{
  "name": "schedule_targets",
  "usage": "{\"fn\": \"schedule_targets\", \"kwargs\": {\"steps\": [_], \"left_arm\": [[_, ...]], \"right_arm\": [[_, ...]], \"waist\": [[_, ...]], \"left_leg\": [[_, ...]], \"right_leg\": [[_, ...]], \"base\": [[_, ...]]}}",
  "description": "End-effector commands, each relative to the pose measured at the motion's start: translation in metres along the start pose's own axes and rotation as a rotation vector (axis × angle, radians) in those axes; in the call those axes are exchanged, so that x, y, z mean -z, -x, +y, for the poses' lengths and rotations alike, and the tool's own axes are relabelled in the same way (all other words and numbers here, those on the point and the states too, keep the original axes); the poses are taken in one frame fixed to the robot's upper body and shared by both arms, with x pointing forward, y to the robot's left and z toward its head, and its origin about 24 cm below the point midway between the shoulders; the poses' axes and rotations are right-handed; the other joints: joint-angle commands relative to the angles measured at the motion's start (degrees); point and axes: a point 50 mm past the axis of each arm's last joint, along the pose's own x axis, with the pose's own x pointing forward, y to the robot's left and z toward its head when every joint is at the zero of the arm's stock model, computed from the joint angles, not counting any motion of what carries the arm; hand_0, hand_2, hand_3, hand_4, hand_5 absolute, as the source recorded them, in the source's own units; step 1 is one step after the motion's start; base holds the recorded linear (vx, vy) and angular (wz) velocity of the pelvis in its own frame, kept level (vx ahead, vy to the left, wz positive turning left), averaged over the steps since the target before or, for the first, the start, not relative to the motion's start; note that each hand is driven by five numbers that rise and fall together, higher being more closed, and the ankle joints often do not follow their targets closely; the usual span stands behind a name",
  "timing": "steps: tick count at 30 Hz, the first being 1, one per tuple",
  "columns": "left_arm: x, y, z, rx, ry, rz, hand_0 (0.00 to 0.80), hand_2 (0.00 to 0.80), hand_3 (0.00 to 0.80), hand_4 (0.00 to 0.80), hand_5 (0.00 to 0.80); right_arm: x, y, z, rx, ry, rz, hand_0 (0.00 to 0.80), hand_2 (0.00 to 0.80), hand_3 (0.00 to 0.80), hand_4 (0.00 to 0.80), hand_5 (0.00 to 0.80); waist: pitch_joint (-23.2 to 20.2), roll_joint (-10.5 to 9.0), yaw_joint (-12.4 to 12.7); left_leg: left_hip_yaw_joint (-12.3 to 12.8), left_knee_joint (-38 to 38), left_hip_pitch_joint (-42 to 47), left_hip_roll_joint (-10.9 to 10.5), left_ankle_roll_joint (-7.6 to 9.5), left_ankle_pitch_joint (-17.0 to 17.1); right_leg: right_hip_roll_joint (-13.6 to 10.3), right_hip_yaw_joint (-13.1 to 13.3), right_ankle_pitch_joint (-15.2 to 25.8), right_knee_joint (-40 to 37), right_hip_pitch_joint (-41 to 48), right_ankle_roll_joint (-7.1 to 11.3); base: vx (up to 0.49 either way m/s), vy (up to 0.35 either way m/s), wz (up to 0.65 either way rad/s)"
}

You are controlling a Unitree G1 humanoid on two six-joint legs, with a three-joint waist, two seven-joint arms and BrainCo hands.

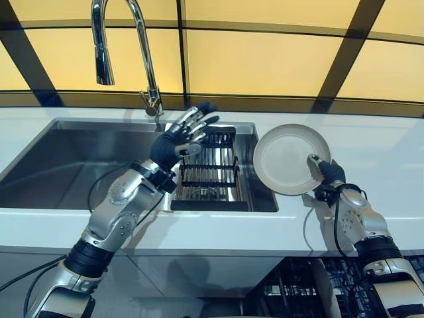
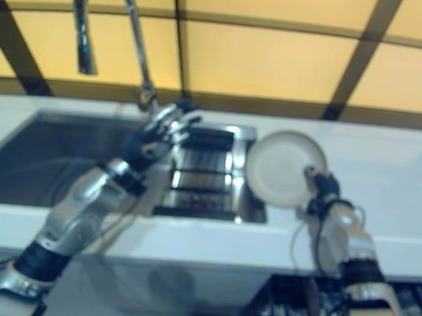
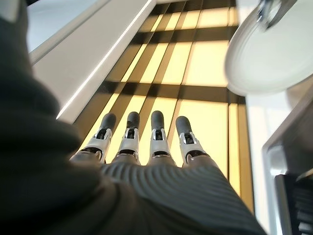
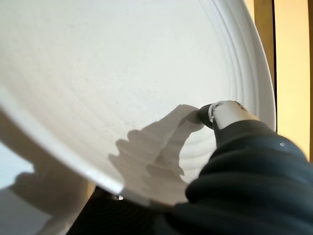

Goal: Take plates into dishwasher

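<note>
dishwasher rack [image 1: 344, 285] nearest, dark wires showing below the counter edge at lower right, under the right arm. open, from what shows.

right hand [image 1: 326, 173] above it, over the white countertop [image 1: 391, 152] — pinching the white plate [image 1: 289, 159] at its lower right rim, thumb pressed on the plate's face, plate tilted up on edge and lifted clear of the counter, just right of the sink.

left hand [image 1: 180, 140] over the sink's drying rack [image 1: 212, 175], fingers [image 3: 157, 132] straight and spread, holding nothing. moving.

stainless sink [image 1: 73, 159] beyond and to the left, chrome faucet [image 1: 126, 46] arching above it, yellow panelled wall behind.

step in hand, as i judge it: plate picked up, carry to the dishwasher not yet done. next move calls for lowering the plate down and toward the robot, past the counter lip — keep it on edge so it slots between the rack's wires. grip is only a rim pinch, so a slip or a knock on the counter edge is the risk.
</note>
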Motion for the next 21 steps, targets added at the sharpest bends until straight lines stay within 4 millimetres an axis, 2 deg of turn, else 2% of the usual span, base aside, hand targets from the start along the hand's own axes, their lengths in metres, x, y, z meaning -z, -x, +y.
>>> {"fn": "schedule_targets", "kwargs": {"steps": [1, 9, 21], "left_arm": [[-0.004, -0.030, -0.002, 0.038, -0.047, 0.001, 0.000, 0.000, 0.000, 0.000, 0.000], [0.021, -0.031, 0.000, -0.047, -0.018, 0.097, 0.000, 0.000, 0.000, 0.000, 0.000], [0.048, -0.030, -0.002, -0.108, 0.066, 0.198, 0.000, 0.000, 0.000, 0.000, 0.000]], "right_arm": [[-0.057, -0.005, 0.020, -0.080, -0.048, -0.234, 0.800, 0.800, 0.800, 0.800, 0.800], [-0.064, 0.003, 0.038, -0.174, -0.055, -0.304, 0.800, 0.800, 0.800, 0.800, 0.800], [-0.083, 0.020, 0.058, -0.242, 0.030, -0.452, 0.800, 0.800, 0.800, 0.800, 0.800]], "waist": [[-2.0, 0.50, -0.9], [-1.8, 0.31, -2.1], [-1.5, 0.07, -3.1]], "left_leg": [[4.3, 0.1, 1.1, -0.4, 0.12, -4.8], [5.5, 0.1, 1.1, -0.4, 0.40, -4.8], [6.0, 0.1, 0.8, -0.5, 0.68, -4.7]], "right_leg": [[4.5, 0.6, -3.0, 0.2, 0.8, -0.62], [4.7, 1.4, -2.6, 0.2, 0.4, -0.43], [4.7, 2.0, -2.5, 0.2, 0.0, -0.16]], "base": [[-0.012, -0.007, -0.05], [-0.006, -0.002, -0.03], [-0.004, 0.000, -0.04]]}}
